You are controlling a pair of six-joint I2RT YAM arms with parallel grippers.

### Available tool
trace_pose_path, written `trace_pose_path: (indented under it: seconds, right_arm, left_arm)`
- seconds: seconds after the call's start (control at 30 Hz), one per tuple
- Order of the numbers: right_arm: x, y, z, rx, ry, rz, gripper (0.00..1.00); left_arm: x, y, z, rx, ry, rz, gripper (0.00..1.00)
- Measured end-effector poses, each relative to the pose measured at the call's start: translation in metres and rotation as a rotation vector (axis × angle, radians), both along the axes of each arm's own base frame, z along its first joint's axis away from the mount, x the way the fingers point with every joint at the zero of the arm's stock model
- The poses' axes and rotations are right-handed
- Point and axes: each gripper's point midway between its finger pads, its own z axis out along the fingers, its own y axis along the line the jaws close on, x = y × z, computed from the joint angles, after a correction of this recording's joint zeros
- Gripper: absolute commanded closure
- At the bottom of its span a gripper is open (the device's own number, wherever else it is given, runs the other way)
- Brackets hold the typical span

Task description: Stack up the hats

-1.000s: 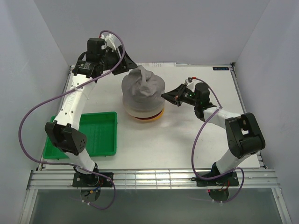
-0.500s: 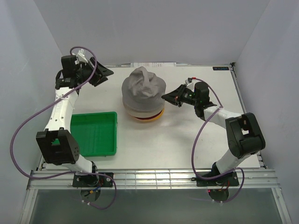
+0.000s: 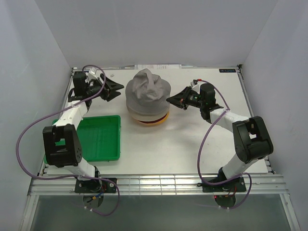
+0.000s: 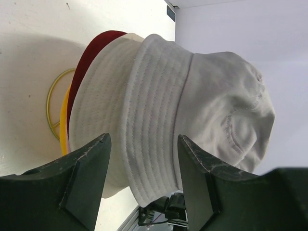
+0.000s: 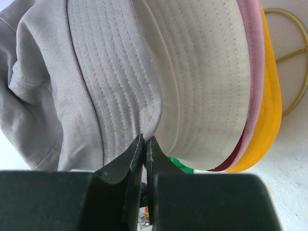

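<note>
The white worktop (image 3: 192, 144) sits inside a small booth. The back wall (image 3: 168, 29) at 12 o'clock is plain and pale. The left wall (image 3: 29, 72) at 9 o'clock and the right wall (image 3: 284, 72) at 3 o'clock look the same. Silver metal rails (image 3: 159, 185) run along the edge at 6 o'clock. The light is soft and even.

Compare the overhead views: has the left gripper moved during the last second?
Yes. The left gripper has come away from the far edge, nearer the green tray, left of the hat stack.
</note>
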Motion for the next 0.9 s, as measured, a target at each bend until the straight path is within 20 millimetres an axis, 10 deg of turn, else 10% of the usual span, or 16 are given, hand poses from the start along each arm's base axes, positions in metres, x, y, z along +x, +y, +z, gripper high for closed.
trace_pose_path:
  seconds: [0.9]
  right_arm:
    - [0.0,-0.001,-0.002,-0.003,0.01,-0.002,0.92]
  left_arm:
    - [0.0,-0.029,-0.019,-0.146,-0.026,-0.027,0.35]
